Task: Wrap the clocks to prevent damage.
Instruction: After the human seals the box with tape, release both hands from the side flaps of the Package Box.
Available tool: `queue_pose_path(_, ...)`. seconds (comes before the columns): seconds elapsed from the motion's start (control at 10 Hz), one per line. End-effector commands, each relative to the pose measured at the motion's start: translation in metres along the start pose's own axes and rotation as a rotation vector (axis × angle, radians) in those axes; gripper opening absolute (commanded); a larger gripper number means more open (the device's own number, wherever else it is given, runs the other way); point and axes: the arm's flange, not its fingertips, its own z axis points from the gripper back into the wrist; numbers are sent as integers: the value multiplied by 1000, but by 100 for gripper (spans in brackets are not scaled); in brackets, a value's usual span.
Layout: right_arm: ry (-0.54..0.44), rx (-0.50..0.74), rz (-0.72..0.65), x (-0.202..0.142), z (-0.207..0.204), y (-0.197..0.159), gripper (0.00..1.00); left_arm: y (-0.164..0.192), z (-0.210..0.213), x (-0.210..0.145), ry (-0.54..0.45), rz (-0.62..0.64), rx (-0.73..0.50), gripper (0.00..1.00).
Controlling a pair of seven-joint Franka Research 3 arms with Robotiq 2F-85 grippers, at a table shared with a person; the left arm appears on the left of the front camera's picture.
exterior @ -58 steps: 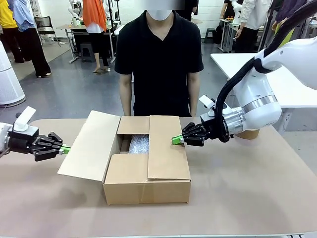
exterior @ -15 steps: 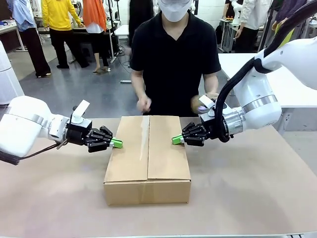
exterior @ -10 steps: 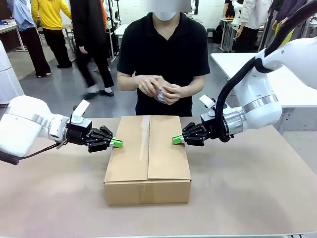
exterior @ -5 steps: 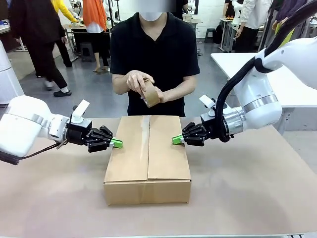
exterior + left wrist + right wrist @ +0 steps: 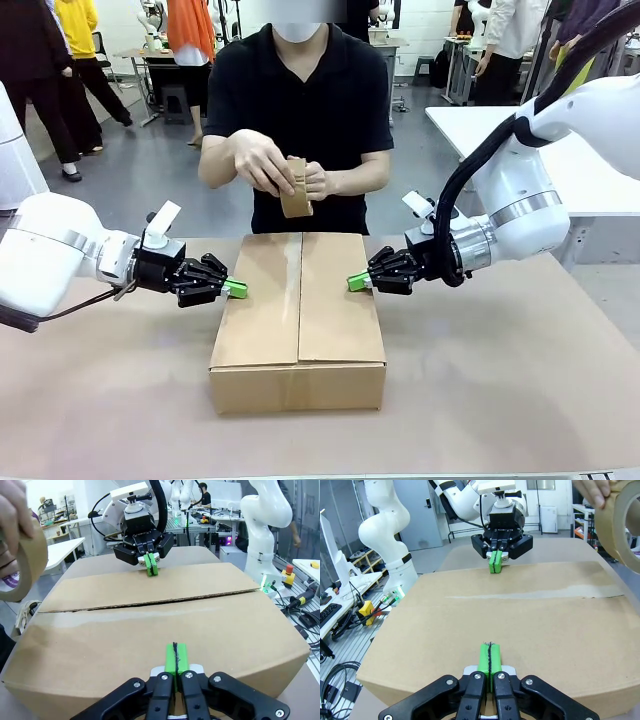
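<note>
A cardboard box (image 5: 298, 310) stands mid-table with both top flaps folded flat, so the clocks are hidden. My left gripper (image 5: 236, 289) is shut, its green tips resting on the box's left top edge (image 5: 175, 660). My right gripper (image 5: 355, 282) is shut too, its tips on the right top edge (image 5: 490, 659). Each wrist view shows the other gripper across the lid: the right one (image 5: 151, 565), the left one (image 5: 495, 562). Behind the box, the person holds a brown tape roll (image 5: 296, 187) in both hands at chest height, also seen at the wrist views' edges (image 5: 25, 562) (image 5: 620, 525).
The brown table (image 5: 500, 400) has bare room in front of and beside the box. A white table (image 5: 570, 170) stands at the back right. Other people walk about far behind.
The box stood open with bubble wrap inside; my left gripper has since folded the left flap shut. The person has picked up a tape roll and now holds it, working at it.
</note>
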Motion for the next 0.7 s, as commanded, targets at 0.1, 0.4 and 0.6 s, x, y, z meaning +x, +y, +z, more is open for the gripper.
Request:
queue_pose_path(0.1,8,-2,-4,-3,-3,0,1,0,-1,-3,9,3,2,0)
queue_pose_path(0.4,8,-2,-4,-3,-3,0,1,0,-1,-3,9,3,2,0)
queue_pose_path(0.6,8,-2,-4,-3,-3,0,1,0,-1,-3,9,3,2,0)
